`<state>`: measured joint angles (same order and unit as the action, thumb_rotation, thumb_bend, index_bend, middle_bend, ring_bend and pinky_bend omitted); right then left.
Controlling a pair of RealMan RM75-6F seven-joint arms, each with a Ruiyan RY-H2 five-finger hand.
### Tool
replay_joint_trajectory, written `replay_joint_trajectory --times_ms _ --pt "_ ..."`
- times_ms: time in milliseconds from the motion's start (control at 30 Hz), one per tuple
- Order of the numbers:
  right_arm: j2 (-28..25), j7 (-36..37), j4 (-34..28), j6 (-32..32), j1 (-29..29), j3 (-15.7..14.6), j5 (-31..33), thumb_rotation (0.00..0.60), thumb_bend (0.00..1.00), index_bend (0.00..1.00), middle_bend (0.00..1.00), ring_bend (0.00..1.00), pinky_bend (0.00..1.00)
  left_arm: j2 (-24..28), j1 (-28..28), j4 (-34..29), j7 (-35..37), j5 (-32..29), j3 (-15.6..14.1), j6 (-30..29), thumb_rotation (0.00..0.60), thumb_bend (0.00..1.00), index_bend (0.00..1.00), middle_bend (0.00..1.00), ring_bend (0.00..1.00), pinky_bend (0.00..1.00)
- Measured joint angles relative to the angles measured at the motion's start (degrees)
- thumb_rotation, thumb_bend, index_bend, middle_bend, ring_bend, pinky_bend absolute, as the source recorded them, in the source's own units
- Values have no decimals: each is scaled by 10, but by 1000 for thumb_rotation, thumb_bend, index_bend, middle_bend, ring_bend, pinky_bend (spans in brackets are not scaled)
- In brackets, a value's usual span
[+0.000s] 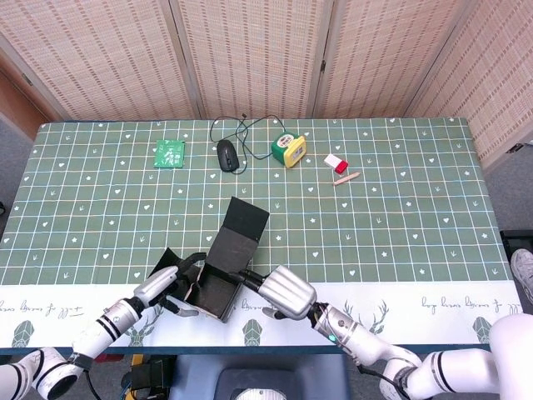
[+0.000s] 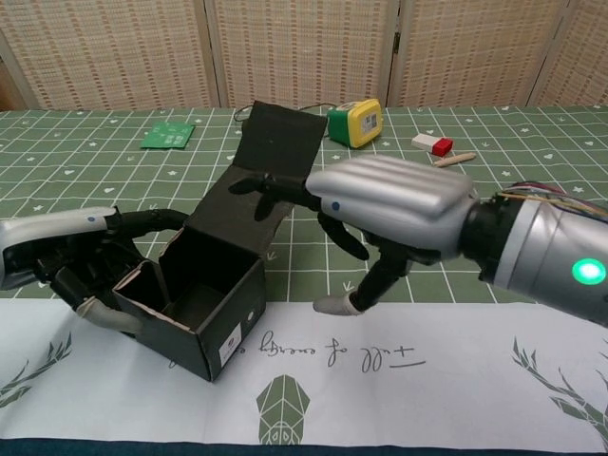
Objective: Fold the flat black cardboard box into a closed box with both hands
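The black cardboard box point(image 2: 214, 318) stands open-topped near the table's front edge, its lid point(image 2: 276, 140) raised at the back. It also shows in the head view as the box point(image 1: 218, 287) with the lid point(image 1: 248, 219) above it. My left hand point(image 2: 84, 269) grips the box's left wall and side flap, fingers curled around them. To the right of the box my right hand point(image 2: 391, 211) has its fingers spread and holds nothing. One fingertip point(image 2: 249, 183) reaches to the base of the lid. In the head view the left hand point(image 1: 176, 284) and right hand point(image 1: 288, 292) flank the box.
At the far side lie a green card point(image 1: 169, 153), a black mouse point(image 1: 226, 155) with its cable, a yellow-green box point(image 1: 288, 149), a red-and-white eraser point(image 1: 335, 162) and a small wooden stick point(image 1: 346, 177). A white printed strip point(image 2: 399, 380) runs along the table's front edge.
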<state>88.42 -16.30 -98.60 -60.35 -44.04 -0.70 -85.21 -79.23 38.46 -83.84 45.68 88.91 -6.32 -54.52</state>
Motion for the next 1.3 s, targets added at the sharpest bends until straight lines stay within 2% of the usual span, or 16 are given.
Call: replay_joint_trajectory --times_ms 167,300,400,600,900,1100,1300 --pt "-16 41 -60 20 27 -4 89 600 135 0 139 738 1000 16 -7 -24 -33 -15 5 2 600 91 0 0 516 960" --pt "-22 72 -93 44 39 -1 158 600 88 0 58 719 1000 30 -19 -45 -51 -34 16 -10 600 91 0 0 516 960" --pt "-23 99 -112 71 40 9 211 600 68 0 3 686 1000 43 -28 -59 -59 -45 25 -18 600 91 0 0 516 960" --pt "-13 145 -117 125 24 53 301 600 61 0 0 670 1000 61 -41 -76 -66 -51 33 -26 600 91 0 0 516 960" --pt "13 156 -82 159 -30 115 409 600 60 0 0 664 1000 74 -53 -82 -59 -50 36 -26 600 91 0 0 516 960" --pt "32 141 -22 173 -80 149 460 600 61 0 0 661 1000 75 -58 -76 -50 -50 41 -23 600 91 0 0 516 960" --pt "46 132 48 214 -137 179 499 600 61 0 0 661 1000 78 -61 -72 -43 -49 46 -20 600 91 0 0 516 960"
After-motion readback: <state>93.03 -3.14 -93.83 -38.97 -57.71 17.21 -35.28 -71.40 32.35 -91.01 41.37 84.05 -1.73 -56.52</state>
